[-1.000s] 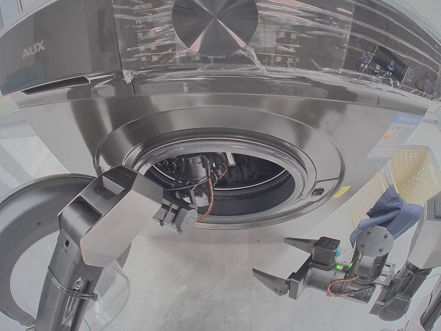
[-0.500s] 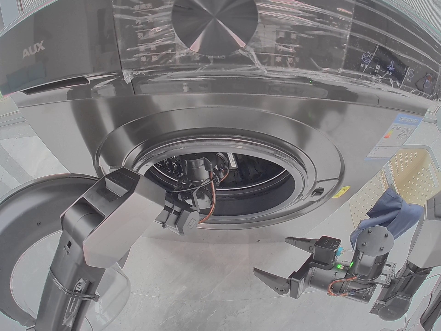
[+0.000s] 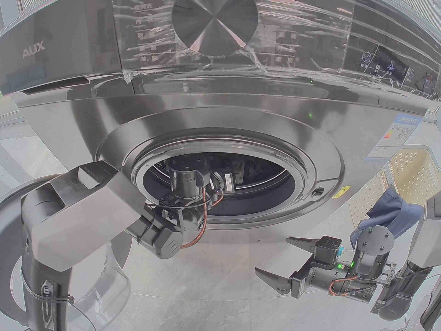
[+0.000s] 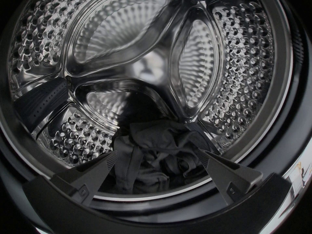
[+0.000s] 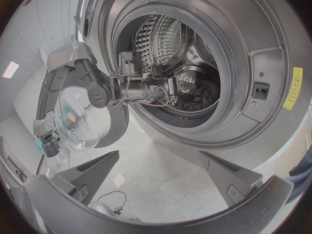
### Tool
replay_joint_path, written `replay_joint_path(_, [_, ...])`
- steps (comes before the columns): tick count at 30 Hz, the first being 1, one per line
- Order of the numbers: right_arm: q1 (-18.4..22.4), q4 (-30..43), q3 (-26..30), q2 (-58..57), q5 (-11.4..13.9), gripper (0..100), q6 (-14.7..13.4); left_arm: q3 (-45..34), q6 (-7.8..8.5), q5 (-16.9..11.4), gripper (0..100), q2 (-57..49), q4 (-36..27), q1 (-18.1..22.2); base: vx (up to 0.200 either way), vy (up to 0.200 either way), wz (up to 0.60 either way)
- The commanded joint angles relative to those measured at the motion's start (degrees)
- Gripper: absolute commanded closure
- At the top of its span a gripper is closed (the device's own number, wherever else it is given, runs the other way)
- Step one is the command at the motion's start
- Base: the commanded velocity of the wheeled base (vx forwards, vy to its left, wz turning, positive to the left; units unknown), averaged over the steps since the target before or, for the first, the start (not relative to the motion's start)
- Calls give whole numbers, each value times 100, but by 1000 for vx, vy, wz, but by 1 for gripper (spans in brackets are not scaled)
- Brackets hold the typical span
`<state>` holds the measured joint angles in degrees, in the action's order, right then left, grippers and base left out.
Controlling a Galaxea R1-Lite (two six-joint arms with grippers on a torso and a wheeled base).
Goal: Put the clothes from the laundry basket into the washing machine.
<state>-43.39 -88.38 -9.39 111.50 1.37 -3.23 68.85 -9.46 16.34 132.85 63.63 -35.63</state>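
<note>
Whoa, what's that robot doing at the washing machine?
It is loading laundry. The left gripper is at the mouth of the washing machine, open and holding nothing. A dark pile of clothes lies at the bottom of the drum beyond it. The right gripper hovers open and empty in front of the machine, below the opening. A blue garment sits at the edge of the laundry basket, not yet loaded. The round door stands open.

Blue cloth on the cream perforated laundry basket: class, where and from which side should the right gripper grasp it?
Probably the bunched fold of the blue cloth overhanging the cream basket's rim, from the washer side: it juts out, exposed.
</note>
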Motion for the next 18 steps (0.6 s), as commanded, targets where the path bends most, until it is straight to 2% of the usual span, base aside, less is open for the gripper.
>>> replay_joint_path(1, [-3,-4,7,-14,-5,0,-2,-768,120,28,0,-524,263,-225,0,0,0])
replay_joint_path(12, [6,-4,42,-49,-5,0,-11,-1884,199,28,0,-910,474,-497,0,0,0])
replay_joint_path(16, [14,-4,218,-146,-13,0,-11,-2552,225,-60,0,-1016,817,-752,0,0,0])
replay_joint_path(18, [14,-4,315,-286,-5,0,-11,-2948,216,-210,0,-1051,1054,-954,0,0,0])
